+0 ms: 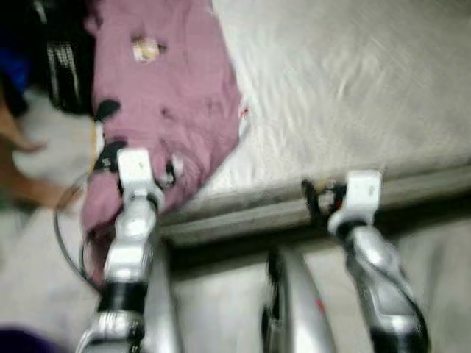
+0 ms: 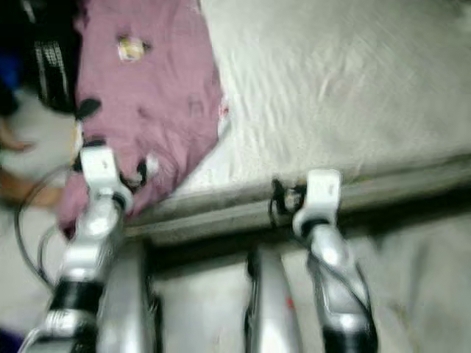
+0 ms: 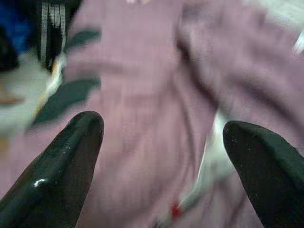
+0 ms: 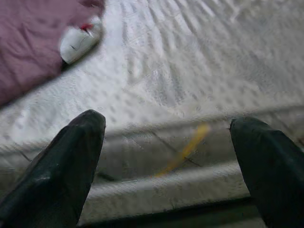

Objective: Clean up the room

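Left gripper (image 3: 161,156) of two long black fingers spread wide, nothing between them, poised just above the crumpled mauve-pink cotton quilt cover with dark patches and a small pale printed badge. Cover spread over the left corner of the white quilted mattress (image 1: 353,88), one end drooping over the edge toward the pale floor (image 1: 29,279). Silver left arm reaching forward over that hanging end. Small white and red part of the print showing at the cover's edge on the quilting.

Right gripper (image 4: 166,156) likewise wide open and empty, held near the grey front rail of the bed (image 1: 412,187), well apart from the cover, aimed at bare mattress. A thin yellow streak on the rail, too blurred to identify.

Beyond the bed's corner, a dark black-and-white bundle (image 1: 66,66) and part of a person's bare foot (image 1: 22,143) on the floor. Thin looping cable (image 1: 70,220) beside the left arm.

Step in hand, judging by the pose: approaching the cover for pickup, grasp not yet made. Next move probably calls for lowering the left fingers into a raised fold, closing on enough cloth to lift it whole, and keeping clear of the cable and the person nearby
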You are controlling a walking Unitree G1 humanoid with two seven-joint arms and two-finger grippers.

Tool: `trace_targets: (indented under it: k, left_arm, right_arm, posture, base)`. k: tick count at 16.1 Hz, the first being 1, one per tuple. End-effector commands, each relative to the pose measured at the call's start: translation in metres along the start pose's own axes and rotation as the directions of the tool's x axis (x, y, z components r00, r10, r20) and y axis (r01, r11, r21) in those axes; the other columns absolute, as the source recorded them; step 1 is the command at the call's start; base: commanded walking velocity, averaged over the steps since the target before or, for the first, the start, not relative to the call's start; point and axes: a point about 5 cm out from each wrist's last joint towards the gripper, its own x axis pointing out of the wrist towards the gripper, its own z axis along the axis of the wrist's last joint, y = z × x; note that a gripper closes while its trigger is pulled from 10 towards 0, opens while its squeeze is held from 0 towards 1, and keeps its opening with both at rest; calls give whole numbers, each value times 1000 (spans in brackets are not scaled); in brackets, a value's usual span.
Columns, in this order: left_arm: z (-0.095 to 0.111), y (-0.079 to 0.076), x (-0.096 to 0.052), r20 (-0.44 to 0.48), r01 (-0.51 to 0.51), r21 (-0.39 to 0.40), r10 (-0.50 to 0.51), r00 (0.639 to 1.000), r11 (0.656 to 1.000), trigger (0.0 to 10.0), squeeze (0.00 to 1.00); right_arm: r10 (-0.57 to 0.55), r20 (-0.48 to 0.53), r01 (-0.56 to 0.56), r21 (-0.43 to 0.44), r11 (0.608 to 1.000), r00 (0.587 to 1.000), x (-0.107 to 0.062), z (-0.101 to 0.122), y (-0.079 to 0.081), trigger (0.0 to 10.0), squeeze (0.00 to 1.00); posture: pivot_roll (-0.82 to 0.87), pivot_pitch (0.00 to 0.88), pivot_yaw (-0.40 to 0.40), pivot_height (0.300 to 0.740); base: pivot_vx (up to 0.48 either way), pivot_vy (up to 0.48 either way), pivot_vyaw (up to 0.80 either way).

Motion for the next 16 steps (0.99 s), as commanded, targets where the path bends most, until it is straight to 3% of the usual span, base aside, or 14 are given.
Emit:
trace_targets:
  k: [1, 16]
  left_arm:
    - [7, 0, 2, 24, -1, 2, 1, 1000, 1000, 10000, 0]
    - [7, 0, 2, 24, -1, 2, 1, 1000, 1000, 10000, 0]
  right_arm:
    - [-3, 17, 2, 9, 1000, 1000, -1, 5, -2, 10000, 0]
    - [-3, 17, 2, 9, 1000, 1000, -1, 5, -2, 10000, 0]
  posture:
    - [-36, 206, -37, 501]
    - [-36, 206, -37, 501]
  base:
    - [0, 0, 0]
    - [0, 0, 0]
